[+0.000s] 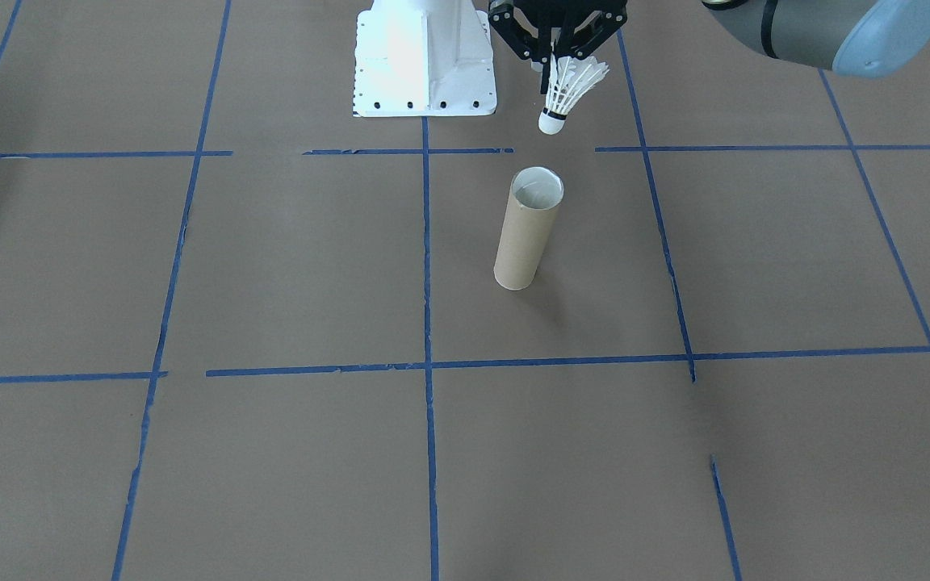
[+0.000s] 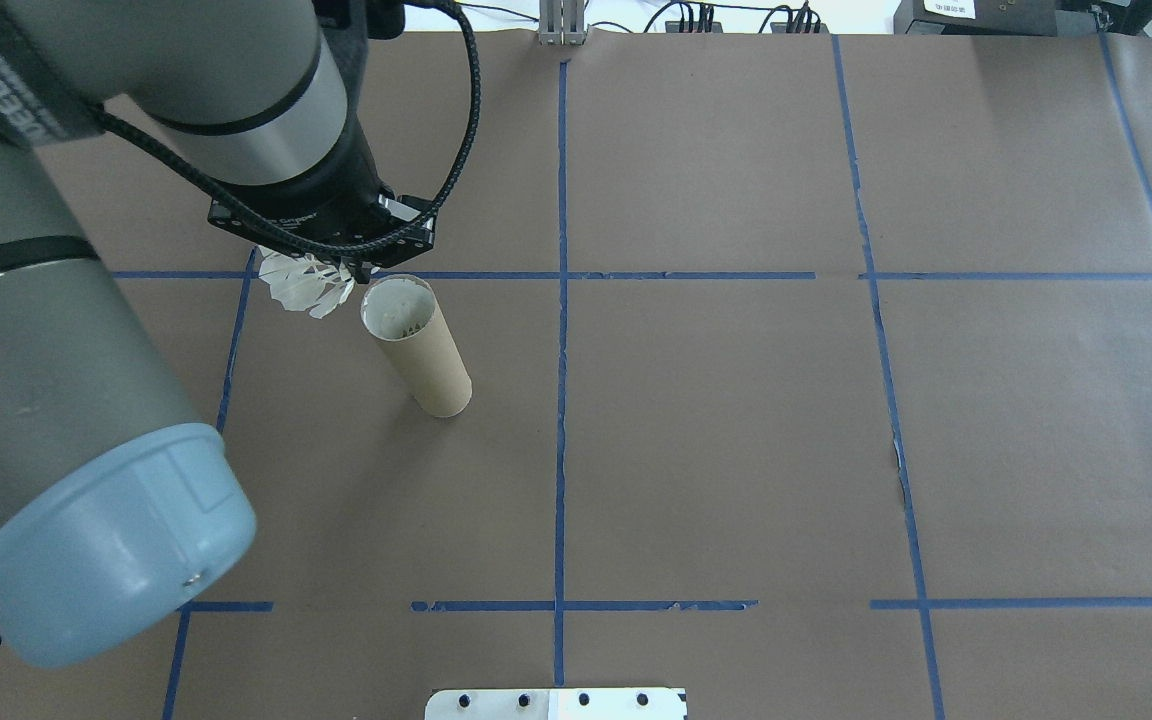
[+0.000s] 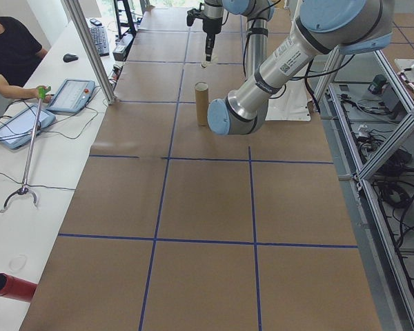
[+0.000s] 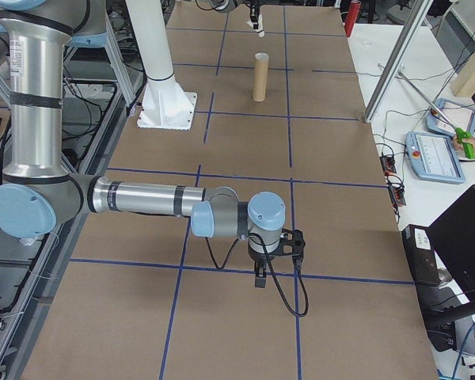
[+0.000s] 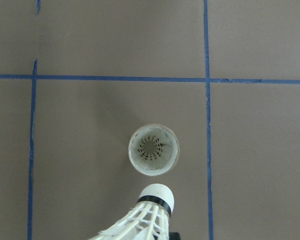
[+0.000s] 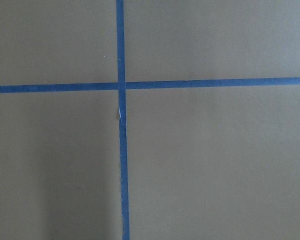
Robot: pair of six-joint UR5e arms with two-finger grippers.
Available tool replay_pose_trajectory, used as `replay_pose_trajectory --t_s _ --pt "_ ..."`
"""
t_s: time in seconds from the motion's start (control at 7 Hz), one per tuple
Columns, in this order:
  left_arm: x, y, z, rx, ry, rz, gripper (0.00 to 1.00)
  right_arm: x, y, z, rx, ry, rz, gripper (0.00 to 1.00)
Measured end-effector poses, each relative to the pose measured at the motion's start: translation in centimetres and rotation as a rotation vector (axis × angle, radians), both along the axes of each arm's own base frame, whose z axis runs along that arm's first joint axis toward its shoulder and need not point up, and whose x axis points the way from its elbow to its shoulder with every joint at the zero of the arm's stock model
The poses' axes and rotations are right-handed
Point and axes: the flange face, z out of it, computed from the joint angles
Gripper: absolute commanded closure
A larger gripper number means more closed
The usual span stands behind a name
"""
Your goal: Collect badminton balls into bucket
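The left gripper (image 1: 552,63) points down, high above the table, pinching the shuttlecock (image 1: 568,90) by its feathers. The right arm (image 4: 154,198) reaches low, its gripper (image 4: 260,277) pointing down.

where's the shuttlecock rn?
In the front-facing view, the shuttlecock hangs cork-down from the left gripper, above the table, just robot-side of the upright cardboard tube.

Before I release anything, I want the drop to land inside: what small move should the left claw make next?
Probably a short sideways shift to centre over the tube. The left claw holds the shuttlecock cork-down, but in the wrist view its tip sits beside the tube opening, not over it. The mouth looks barely wider than the skirt.
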Motion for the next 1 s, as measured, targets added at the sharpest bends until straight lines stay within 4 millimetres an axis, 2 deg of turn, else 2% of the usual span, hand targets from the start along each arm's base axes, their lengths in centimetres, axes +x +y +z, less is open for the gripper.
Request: replay_pose_trajectory --t_s 0.29,0.57,1.0 --pt "3.0 -0.5 0.7 0.096 -0.144 0.090 1.00 0.0 0.0 0.0 0.000 0.000 0.000 0.00" --pt "5.3 -1.8 1.1 0.149 -0.247 0.175 1.00 0.0 0.0 0.0 0.000 0.000 0.000 0.00" --pt "7.7 -2.3 1.3 0.160 -0.304 0.213 1.00 0.0 0.0 0.0 0.000 0.001 0.000 0.00"
